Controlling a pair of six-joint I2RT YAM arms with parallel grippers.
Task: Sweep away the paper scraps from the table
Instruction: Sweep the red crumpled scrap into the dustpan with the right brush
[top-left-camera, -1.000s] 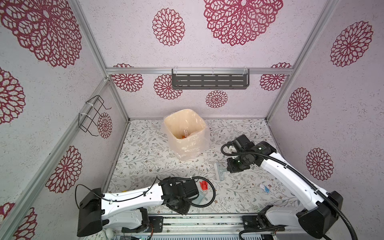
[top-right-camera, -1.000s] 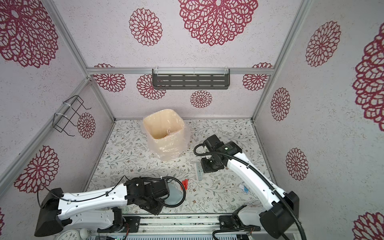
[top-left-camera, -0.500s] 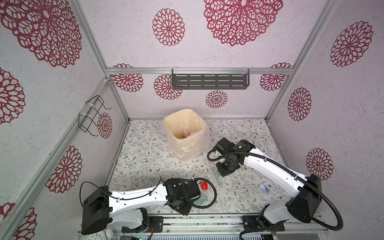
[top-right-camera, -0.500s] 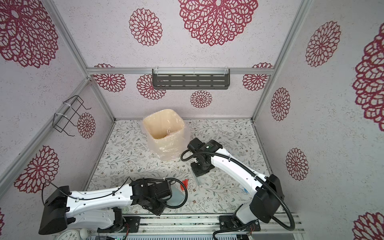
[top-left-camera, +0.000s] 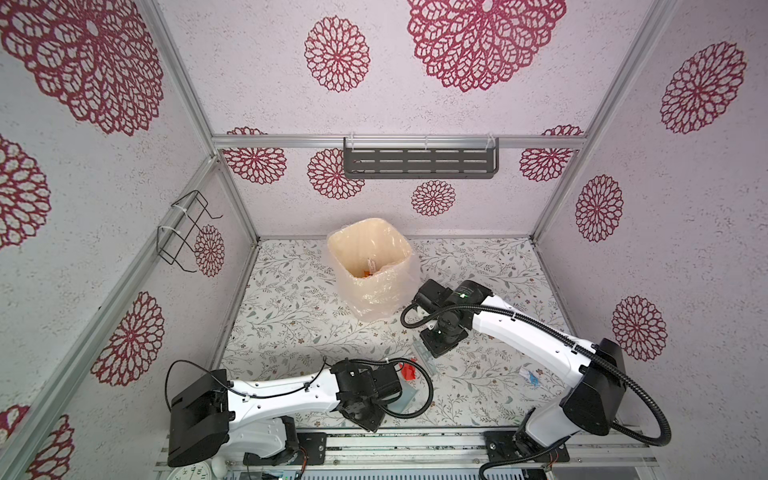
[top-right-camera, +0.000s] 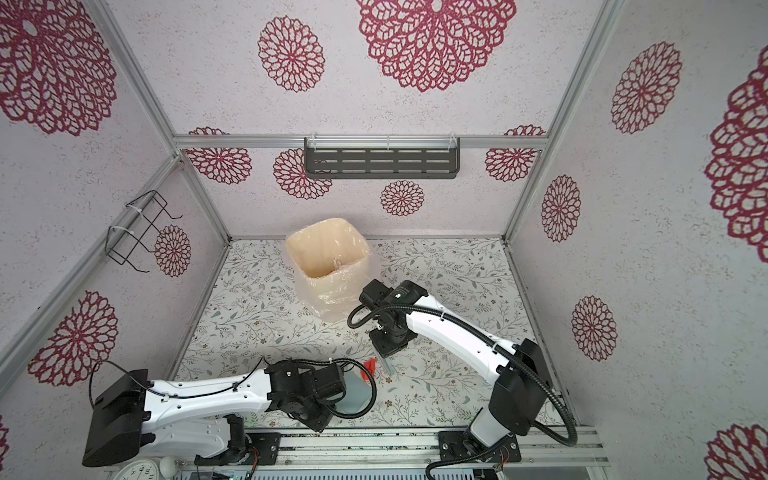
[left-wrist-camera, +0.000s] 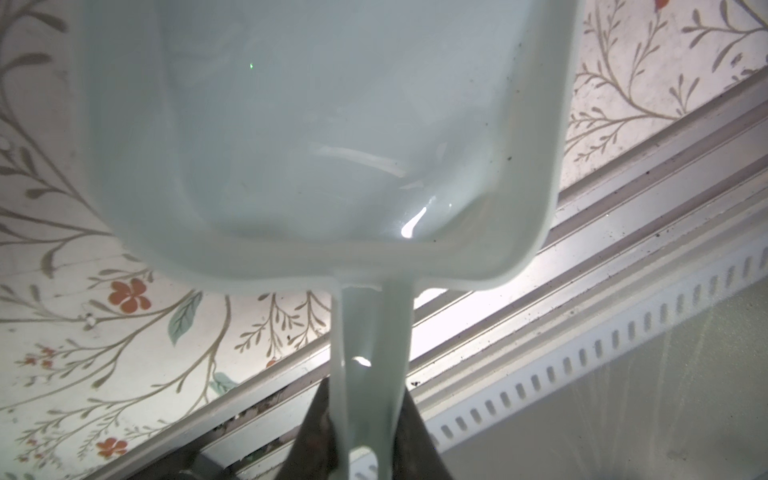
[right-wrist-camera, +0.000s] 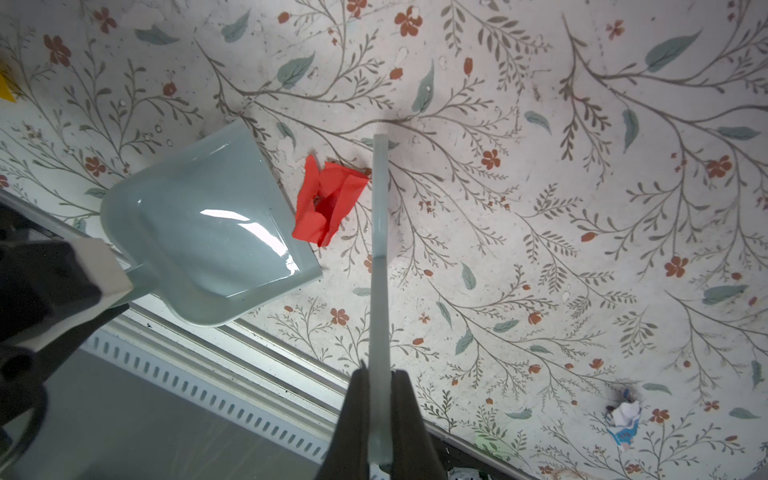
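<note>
The left pincer (left-wrist-camera: 365, 432) is clamped narrowly on the slim, flat handle of a glossy pale blue-grey plastic dustpan (right-wrist-camera: 208, 232). The dustpan is a shallow scoop with rounded back corners and a straight front lip, set against or just over the bench (top-left-camera: 291, 299). The bench's matte white sheet is printed with grey-green twigs and small brown flowers. The right pincer (right-wrist-camera: 379, 415) is squeezed nearly together on a small pale brush (right-wrist-camera: 380, 249), seen edge-on as a thin straight strip. A crumpled, sharply creased red scrap (right-wrist-camera: 328, 199) lies at about 6 o'clock on the bench in both top views. The dustpan's lip is just at its 7 o'clock and the brush just at its 2 o'clock; I cannot tell whether either touches it. A tiny balled white scrap (right-wrist-camera: 625, 417) with blue marks sits well apart, at about 4 o'clock on the bench. A sliver of yellow scrap (right-wrist-camera: 6, 87) shows at the edge of the right wrist view. At 12 o'clock stands a cream, square-mouthed bin (top-left-camera: 374, 299) lined with wrinkled clear plastic film.
</note>
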